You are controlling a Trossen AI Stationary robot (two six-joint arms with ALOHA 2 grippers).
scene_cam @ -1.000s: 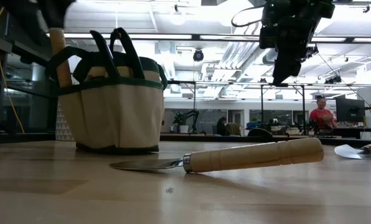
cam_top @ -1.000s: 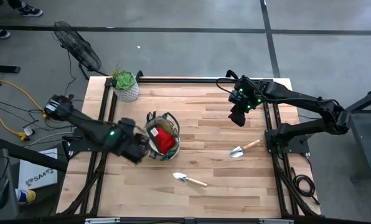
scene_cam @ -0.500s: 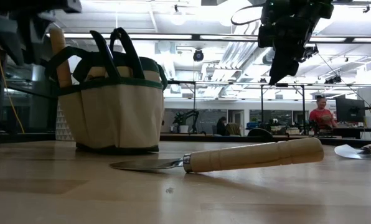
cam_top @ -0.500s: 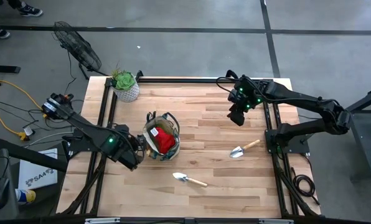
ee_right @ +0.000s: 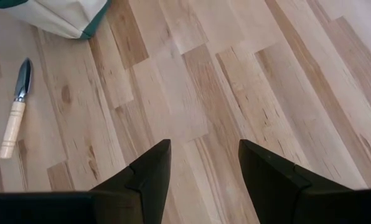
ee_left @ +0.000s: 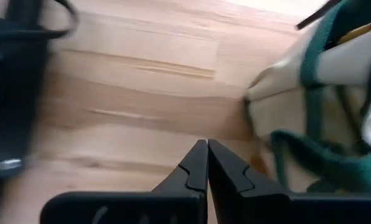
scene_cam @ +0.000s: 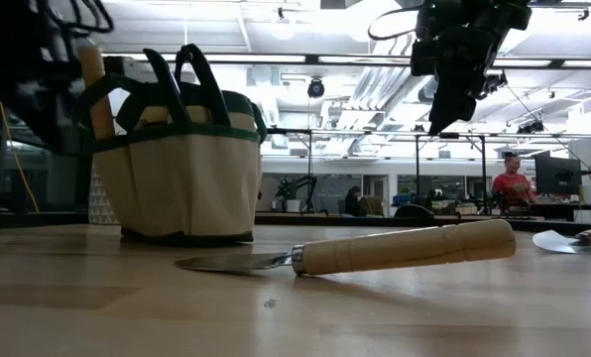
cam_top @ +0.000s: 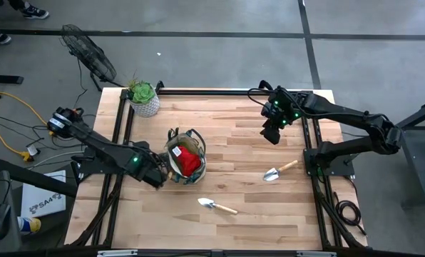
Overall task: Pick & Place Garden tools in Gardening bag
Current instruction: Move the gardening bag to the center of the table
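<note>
Pale wooden table [cam_top: 241,135], gardening bag [cam_top: 186,158], two trowels [cam_top: 217,205] [cam_top: 278,171], potted plant [cam_top: 144,98] at a corner.

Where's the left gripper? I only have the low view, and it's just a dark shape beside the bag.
Observer: The high view shows the left gripper low over the table, close against the gardening bag's left side.
Operator: Holding anything?
Observer: No. In the left wrist view its fingers are shut on nothing.
Operator: Anything in the bag?
Observer: From above, a red cloth shows inside.
</note>
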